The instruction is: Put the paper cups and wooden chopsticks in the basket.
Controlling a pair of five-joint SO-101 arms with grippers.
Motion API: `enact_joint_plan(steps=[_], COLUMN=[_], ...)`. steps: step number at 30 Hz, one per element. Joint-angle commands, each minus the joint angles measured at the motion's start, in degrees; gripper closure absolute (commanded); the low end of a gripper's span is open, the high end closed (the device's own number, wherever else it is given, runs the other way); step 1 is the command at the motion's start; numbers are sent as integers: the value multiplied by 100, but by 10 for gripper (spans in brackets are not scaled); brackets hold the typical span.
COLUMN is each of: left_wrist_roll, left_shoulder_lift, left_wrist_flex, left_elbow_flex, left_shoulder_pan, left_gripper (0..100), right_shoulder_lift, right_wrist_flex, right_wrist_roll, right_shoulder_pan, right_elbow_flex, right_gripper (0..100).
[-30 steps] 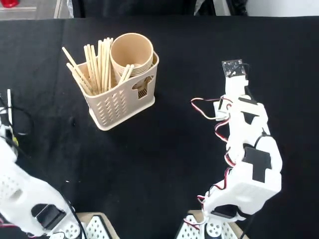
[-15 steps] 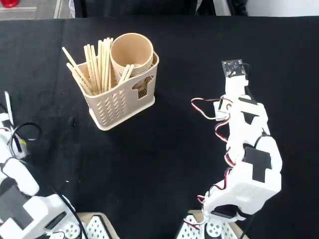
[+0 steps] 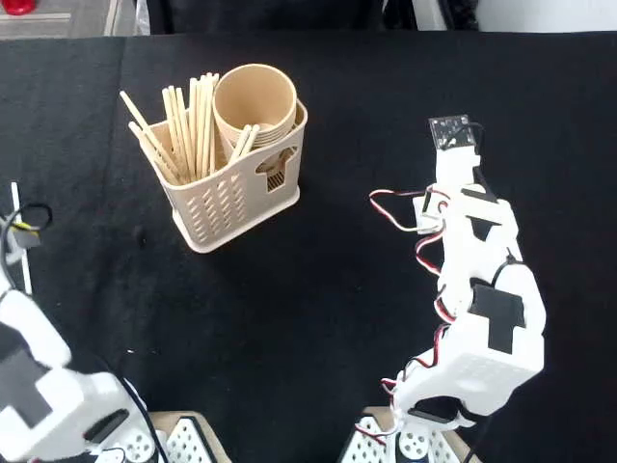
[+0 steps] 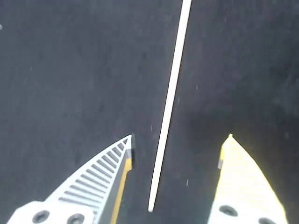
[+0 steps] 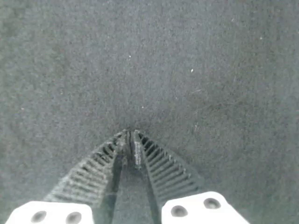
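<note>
My left claw (image 4: 180,139) is spread wide over the black bench (image 3: 328,289) and has hold of nothing. A loose chopstick (image 4: 168,107) runs lengthwise through the gap between my two fingers, nearer the ribbed white finger (image 4: 100,182) than the yellow one (image 4: 240,177), and it touches neither. I cannot tell whether it lies flat on the cloth. In the high view this stick is at the far left edge of the frame at mid-height, with my left arm (image 3: 48,395) in the lower left corner below it.

My right claw (image 5: 130,135) is closed, its ribbed fingers tip to tip with nothing between them, pointing down at bare black cloth. My right arm (image 3: 477,280) stands in the right half of the high view, well apart from the basket.

The basket (image 3: 231,207) sits upright in the upper left of the high view, well apart from both my arms. The paper cups (image 3: 255,96) are stacked in its right part. A bundle of chopsticks (image 3: 188,125) stands in its left part, leaning and fanned out above the rim, and a couple of sticks rest against the cups.
</note>
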Motion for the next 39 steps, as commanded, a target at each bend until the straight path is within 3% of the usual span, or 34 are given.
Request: enact_joint_plan(steps=[1, 9, 16, 21, 27, 30, 39], left_wrist_roll=[79, 79, 79, 299, 281, 325, 862], left_shoulder_lift=[976, 4334, 6400, 7560, 8527, 8563, 7833], left_wrist_flex=[44, 1723, 3596, 4123, 4149, 4158, 4273], left_elbow_flex=[-1288, -5095, -8673, -10659, -11363, -11380, -11354], left_shoulder_pan=[92, 497, 743, 602, 541, 532, 462], left_gripper=[795, 803, 804, 804, 828, 971, 972], right_shoulder_lift=[-338, -338, -338, -338, -338, -338, -338], right_wrist_flex=[18, 18, 18, 18, 18, 18, 9], right_wrist_roll=[62, 62, 62, 62, 62, 62, 62], right_shoulder_pan=[53, 53, 53, 53, 53, 53, 53], right_elbow_flex=[-31, -31, -31, -31, -31, -31, -31], right_gripper=[985, 985, 985, 985, 985, 985, 985])
